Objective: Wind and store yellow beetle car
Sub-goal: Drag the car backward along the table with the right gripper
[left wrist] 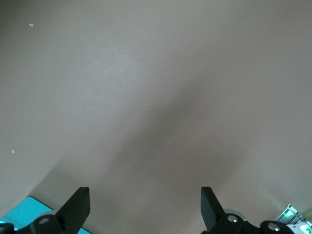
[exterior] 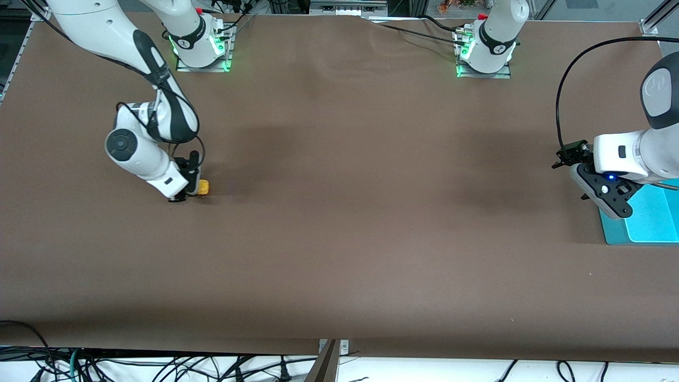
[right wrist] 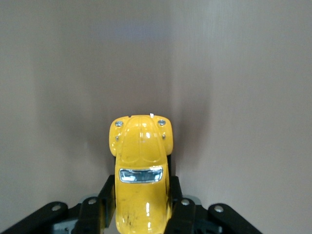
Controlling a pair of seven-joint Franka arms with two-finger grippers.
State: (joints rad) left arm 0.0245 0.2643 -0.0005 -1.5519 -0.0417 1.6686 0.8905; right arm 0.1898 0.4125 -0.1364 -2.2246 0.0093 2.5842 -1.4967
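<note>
Right now the right hand is clenched on the yellow car, its fingers pressing the two sides of the body behind the windscreen while the rounded nose sticks out ahead of them. The car sits low at the desk, toward the right arm's end, and from where I stand its wheels look to be on or just off the brown surface; I cannot tell which. In the right wrist view the car lies straight between the fingers, which is a good start.

I take the step to be the winding, so the wheels need firm contact with the desk, and the drag should run straight back along the car's own length, not sideways, or they will skid instead of turning. Steady downward pressure matters, since so small a car could twist in the grip.

Over at the left arm's end, the left hand waits, fingers spread and holding nothing, hanging above the desk just beside a teal tray, which is probably where the car belongs afterwards.
</note>
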